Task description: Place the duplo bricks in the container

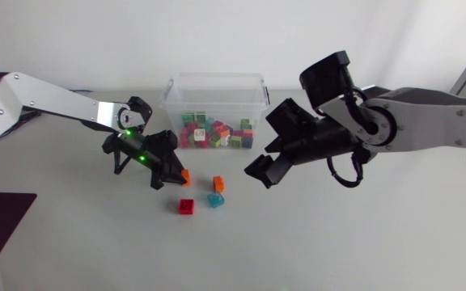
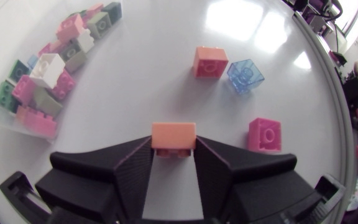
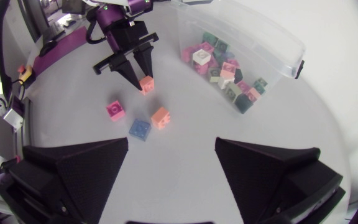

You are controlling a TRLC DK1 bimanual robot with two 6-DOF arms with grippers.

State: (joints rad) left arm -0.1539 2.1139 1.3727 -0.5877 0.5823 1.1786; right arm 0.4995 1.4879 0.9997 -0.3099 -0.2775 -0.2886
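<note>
- The left arm (image 1: 55, 101) comes in from the side, and its left gripper (image 1: 178, 175) hangs low over the table (image 1: 95, 250), near the container's front corner.
- Its two fingers press from both sides on a small orange brick (image 2: 173, 134). Only the brick's top and a bit of its front show; the rest is hidden between the fingers.
- Three loose bricks lie on the table just beside it: a red brick (image 1: 186, 206), a clear blue brick (image 1: 215, 200) and a second orange brick (image 1: 218, 184), all close together but apart.
- The clear container (image 1: 172, 105) stands behind them with many mixed bricks (image 1: 217, 133) heaped inside, too overlapped to count.
- The right gripper (image 3: 171, 155) hovers beside the container, its fingers spread wide and gripping nothing.
</note>
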